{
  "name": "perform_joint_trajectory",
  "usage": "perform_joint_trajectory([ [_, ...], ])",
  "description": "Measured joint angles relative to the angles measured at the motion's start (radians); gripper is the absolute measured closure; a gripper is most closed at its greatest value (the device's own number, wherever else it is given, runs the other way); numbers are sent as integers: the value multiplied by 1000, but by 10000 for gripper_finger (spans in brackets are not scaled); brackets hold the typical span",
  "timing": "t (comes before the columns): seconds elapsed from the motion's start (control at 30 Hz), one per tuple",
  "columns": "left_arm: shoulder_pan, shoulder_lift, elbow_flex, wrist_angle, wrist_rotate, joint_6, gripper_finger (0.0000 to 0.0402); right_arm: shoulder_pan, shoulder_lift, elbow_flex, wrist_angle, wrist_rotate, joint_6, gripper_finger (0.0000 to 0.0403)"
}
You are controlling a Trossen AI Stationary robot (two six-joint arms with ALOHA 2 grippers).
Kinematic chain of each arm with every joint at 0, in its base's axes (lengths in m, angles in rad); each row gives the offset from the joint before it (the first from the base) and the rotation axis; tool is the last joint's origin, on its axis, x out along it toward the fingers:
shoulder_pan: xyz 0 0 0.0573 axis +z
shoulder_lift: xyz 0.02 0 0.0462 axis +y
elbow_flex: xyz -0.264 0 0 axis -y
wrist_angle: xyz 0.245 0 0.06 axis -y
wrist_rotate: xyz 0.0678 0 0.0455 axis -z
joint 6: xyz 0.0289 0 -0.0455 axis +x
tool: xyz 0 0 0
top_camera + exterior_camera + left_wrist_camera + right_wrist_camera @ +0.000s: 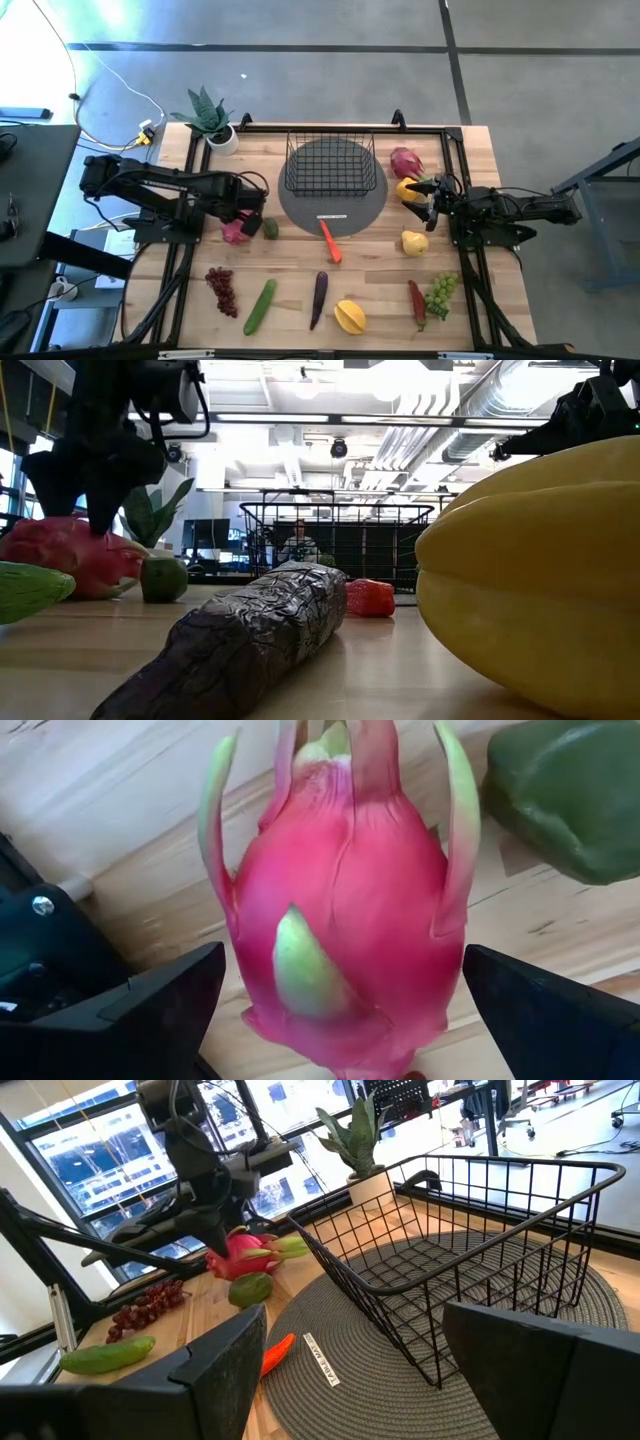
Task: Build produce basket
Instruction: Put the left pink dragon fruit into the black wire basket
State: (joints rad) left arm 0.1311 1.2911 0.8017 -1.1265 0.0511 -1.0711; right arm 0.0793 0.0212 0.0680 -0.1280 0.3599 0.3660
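Black wire basket (331,160) stands empty on a grey round mat (350,210) at the far centre of the wooden counter (470,150); an orange carrot (330,241) lies across the mat's near edge. Left gripper (238,222) is lowered over a pink dragon fruit (345,910), its fingers (150,1020) spread wide on either side of the fruit and not pressing it; a green fruit (270,228) sits just beside. Right gripper (425,198) hovers at the mat's right side, jaws parted and empty, facing the basket in the right wrist view. Near it lie a second dragon fruit (405,161), a yellow piece (407,188) and a yellow pear-shaped piece (414,241). Along the near edge, from left to right: red grapes (222,289), a cucumber (260,306), a purple pod (319,298), a yellow star fruit (349,316), a red pod (416,303) and green grapes (440,292). A spiky potted plant (210,118) stands at the far left corner. In the low view the purple pod and star fruit fill the foreground, and a person (297,543) sits in the room behind the basket.
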Motion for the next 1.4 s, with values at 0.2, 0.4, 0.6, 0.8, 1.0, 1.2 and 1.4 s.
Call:
perform_joint_trajectory([
  [0.2, 0, 57, 0, 4, 17, 2, 2, 0, 0, 0, 0, 0, 0, 117],
  [0.4, 0, 107, -13, 21, 28, 18, 2, 0, 0, 0, 0, 0, 0, 117],
  [0.6, 0, 140, -13, 23, 12, 44, 11, 0, 0, 0, 0, 0, 0, 117],
  [0.8, 0, 143, -14, 20, -23, 54, 59, 0, 0, 0, 0, 0, 0, 117],
  [1.0, 1, 117, -17, 19, -46, 54, 117, 0, 0, 0, 0, 0, 0, 117],
  [1.2, 2, 22, -22, 22, -106, 40, 146, 0, 0, 0, 0, 0, 0, 117],
  [1.4, 1, -99, 3, 27, -152, 0, 150, 0, 0, 0, 0, 0, 0, 117],
])
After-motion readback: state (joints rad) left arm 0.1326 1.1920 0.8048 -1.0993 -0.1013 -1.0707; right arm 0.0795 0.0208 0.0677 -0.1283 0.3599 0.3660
